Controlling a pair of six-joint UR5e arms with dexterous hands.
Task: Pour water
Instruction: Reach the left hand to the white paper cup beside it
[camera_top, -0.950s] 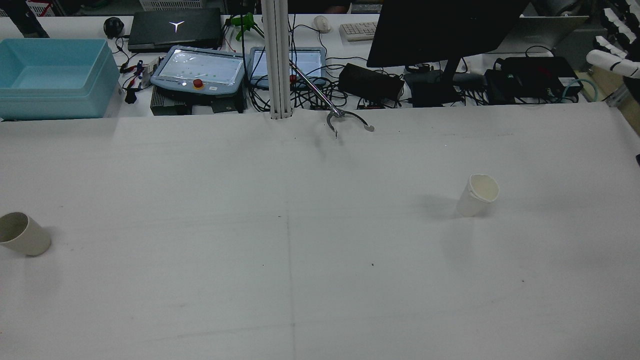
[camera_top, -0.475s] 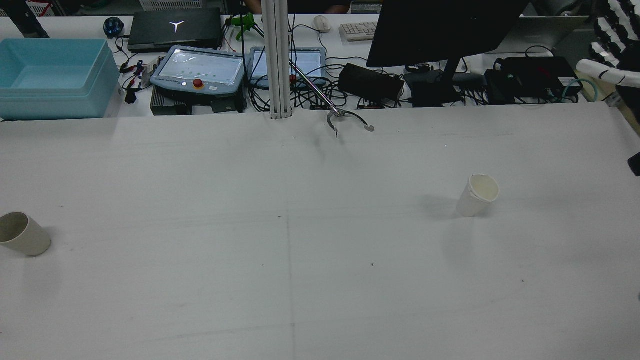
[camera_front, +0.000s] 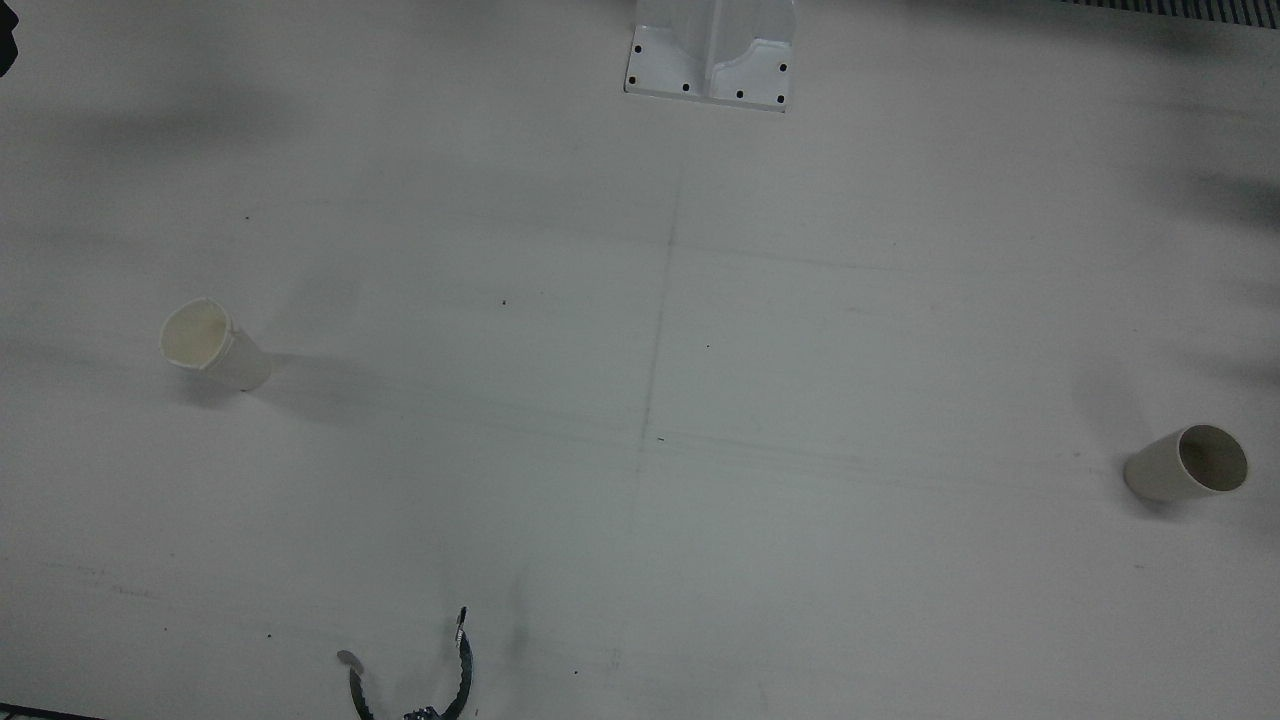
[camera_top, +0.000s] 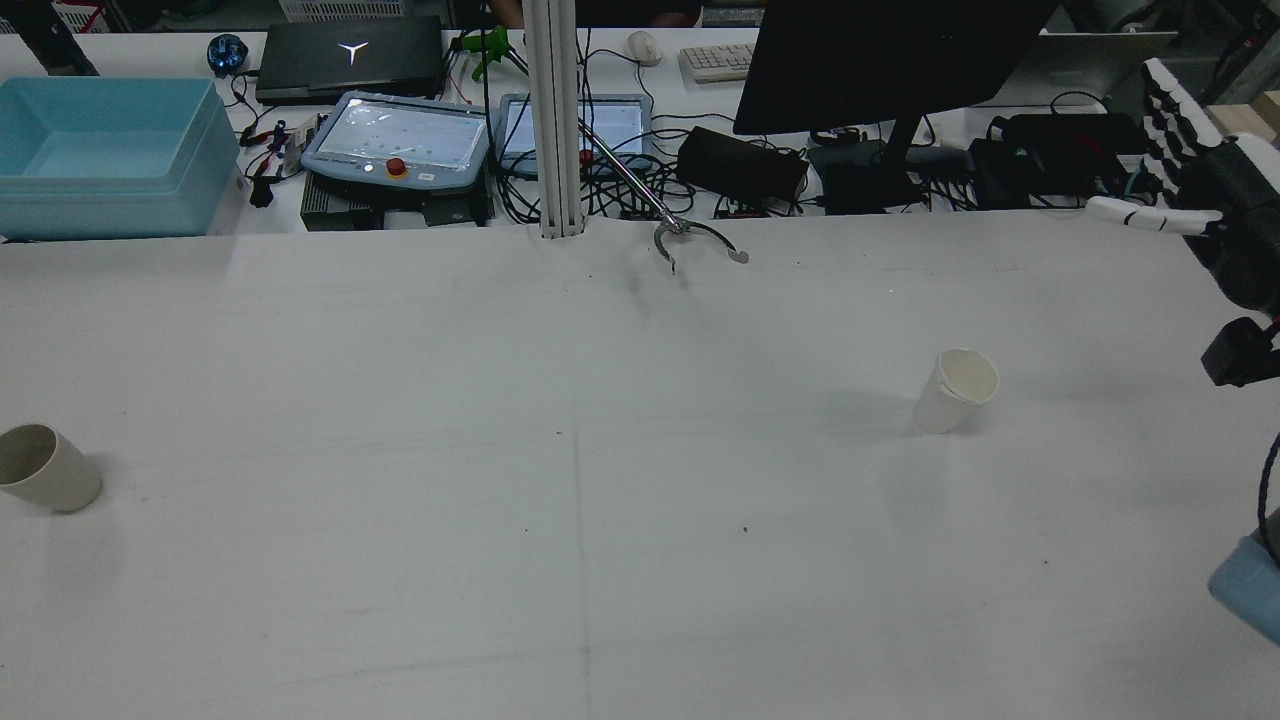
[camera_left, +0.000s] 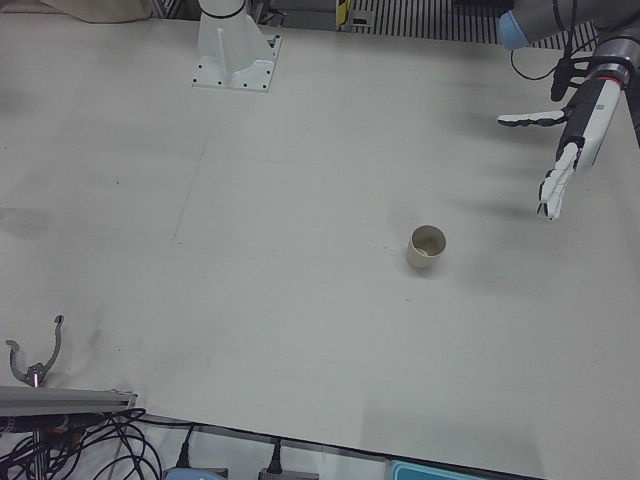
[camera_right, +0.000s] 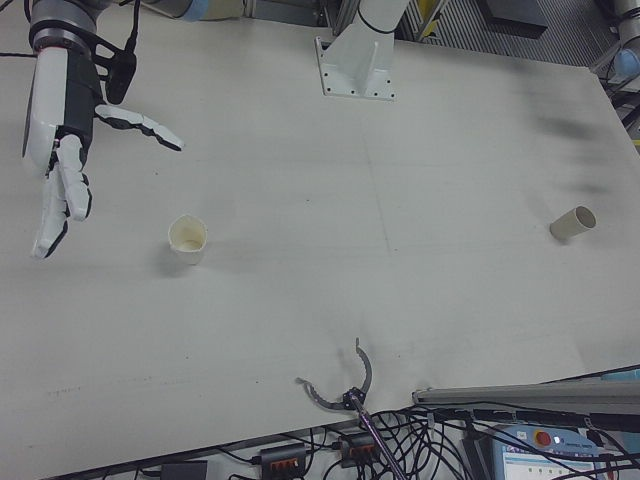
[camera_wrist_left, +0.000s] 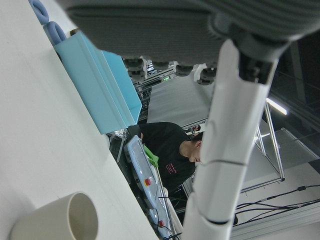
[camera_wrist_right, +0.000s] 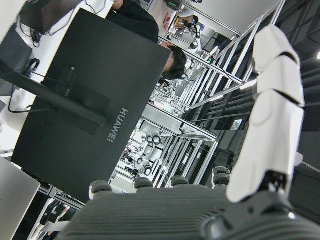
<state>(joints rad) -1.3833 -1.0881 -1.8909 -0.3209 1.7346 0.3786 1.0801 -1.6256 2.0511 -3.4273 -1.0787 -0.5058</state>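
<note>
Table (camera_top: 640, 560): white, flat, a faint seam down its middle.

Left cup (camera_top: 45, 468): beige paper cup, upright, at the left edge of the table in the rear view; the contents cannot be told. It also shows in the front view (camera_front: 1188, 466) and the left-front view (camera_left: 426, 248).

Left hand (camera_left: 568, 140): white fingers on a dark palm, spread apart and holding nothing. It hangs above the table, off to one side of the left cup and well apart from it, with bare table between. In the left hand view one finger (camera_wrist_left: 230, 145) crosses the frame, and the cup (camera_wrist_left: 60, 220) sits at the lower edge, clear of it.

Right cup (camera_top: 957, 389): white paper cup, upright, rim slightly dented, on the right half of the table. It also shows in the front view (camera_front: 212, 345) and the right-front view (camera_right: 187, 239).

Right hand (camera_right: 62, 140): fingers extended and splayed, empty. It hovers above the table beside the right cup, not touching it; the fingertips (camera_right: 45, 240) point sideways, well above the cup's level. In the rear view it sits at the right edge (camera_top: 1190, 190).

Far edge: metal claw grabber (camera_top: 690, 238); aluminium post (camera_top: 555, 120); two teach pendants (camera_top: 400, 140); black monitor (camera_top: 880, 60); laptop (camera_top: 350, 55); pale blue plastic bin (camera_top: 105, 155); cables.
</note>
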